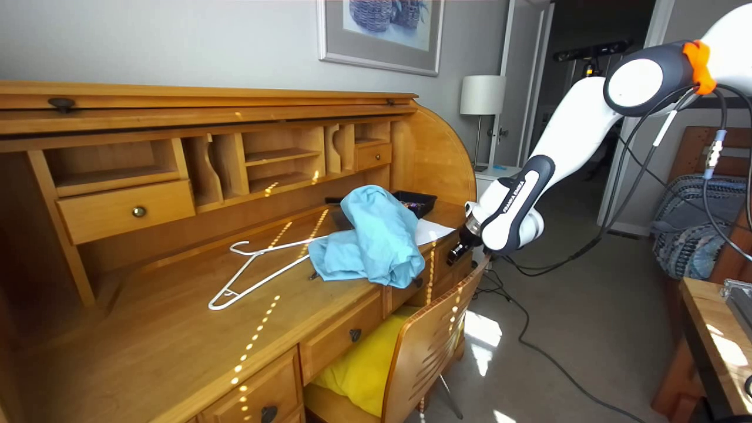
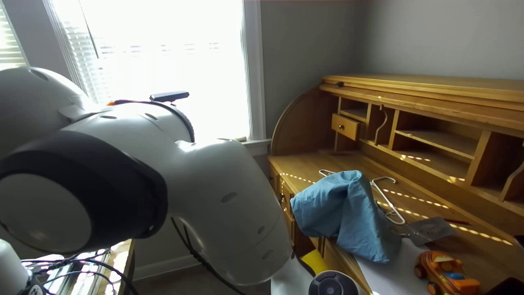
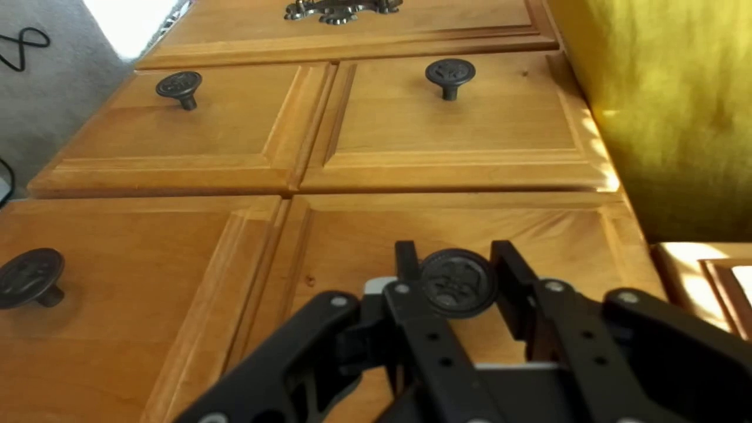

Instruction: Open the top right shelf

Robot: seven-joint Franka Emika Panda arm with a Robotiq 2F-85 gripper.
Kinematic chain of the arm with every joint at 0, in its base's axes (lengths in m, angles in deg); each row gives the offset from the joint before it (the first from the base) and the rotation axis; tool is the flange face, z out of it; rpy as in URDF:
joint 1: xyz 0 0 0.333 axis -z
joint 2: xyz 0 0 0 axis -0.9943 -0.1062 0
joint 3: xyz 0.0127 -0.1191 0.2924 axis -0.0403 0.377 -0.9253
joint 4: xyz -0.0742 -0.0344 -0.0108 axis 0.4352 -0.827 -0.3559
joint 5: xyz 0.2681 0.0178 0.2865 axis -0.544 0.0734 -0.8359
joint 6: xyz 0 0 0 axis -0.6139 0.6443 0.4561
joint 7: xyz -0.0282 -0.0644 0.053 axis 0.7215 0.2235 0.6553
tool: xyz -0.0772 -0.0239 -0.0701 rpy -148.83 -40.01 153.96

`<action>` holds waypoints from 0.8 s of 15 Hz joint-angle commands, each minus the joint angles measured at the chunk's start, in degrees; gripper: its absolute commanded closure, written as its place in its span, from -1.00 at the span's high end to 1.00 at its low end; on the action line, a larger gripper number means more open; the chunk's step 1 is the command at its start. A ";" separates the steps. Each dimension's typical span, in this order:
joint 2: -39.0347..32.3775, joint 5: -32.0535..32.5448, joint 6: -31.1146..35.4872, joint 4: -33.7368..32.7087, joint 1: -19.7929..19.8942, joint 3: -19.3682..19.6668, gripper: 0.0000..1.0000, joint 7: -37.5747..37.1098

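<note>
The wrist view looks upside down, with the floor at its top. The top right shelf is the honey-brown drawer [image 3: 352, 235] with a framed panel, uppermost in its stack. It looks flush with the fronts around it. My gripper [image 3: 452, 255] has its black fingers on both sides of the drawer's round dark knob [image 3: 458, 283], close against its rim. In an exterior view, the gripper [image 1: 453, 257] is at the desk's far front, beyond the chair back. In the exterior view with the window, the arm blocks the view and the gripper is not visible.
A chair [image 1: 432, 341] with a yellow cushion [image 1: 364, 364] stands at the kneehole beside the gripper. A blue cloth [image 1: 379, 241] hangs over the desk edge near a white hanger [image 1: 258, 258]. An orange toy truck [image 2: 446, 274] stands on the desktop. Another knob [image 3: 29, 279] sits beside the held one.
</note>
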 commanded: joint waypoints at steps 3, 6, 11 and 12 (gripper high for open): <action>1.52 0.15 -5.24 5.11 -4.57 4.79 -0.80 -0.95; 2.03 0.68 -6.77 5.88 -5.79 5.79 -0.80 -0.70; 3.45 1.19 -8.73 7.63 -4.76 4.76 -0.80 0.04; 3.73 1.06 -9.08 8.04 -4.69 4.77 -0.80 -0.06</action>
